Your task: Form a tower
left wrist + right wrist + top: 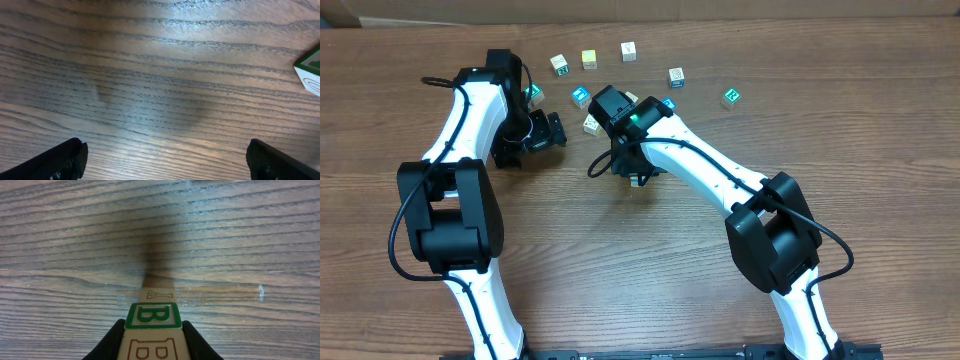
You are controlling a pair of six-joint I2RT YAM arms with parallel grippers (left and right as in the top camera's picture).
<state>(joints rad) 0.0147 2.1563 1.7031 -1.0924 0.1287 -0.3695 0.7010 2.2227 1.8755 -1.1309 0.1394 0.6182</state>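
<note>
In the right wrist view my right gripper (152,326) is shut on a wooden letter cube (152,316) with a green B on its front and a brown B outline on top. Just beyond and below that cube shows the pale top of another cube with a Y (159,295), the tower. Whether the two touch I cannot tell. From overhead the right gripper (637,172) hides nearly all of the tower (638,181). My left gripper (552,131) stands open over bare wood, and its fingers (65,159) are wide apart with nothing between them.
Loose letter cubes lie along the back: (559,64), (589,59), (629,50), (676,77), (730,97). Nearer the arms are a teal cube (581,96) and a pale cube (591,124). A green-edged cube (311,70) shows at the right edge of the left wrist view.
</note>
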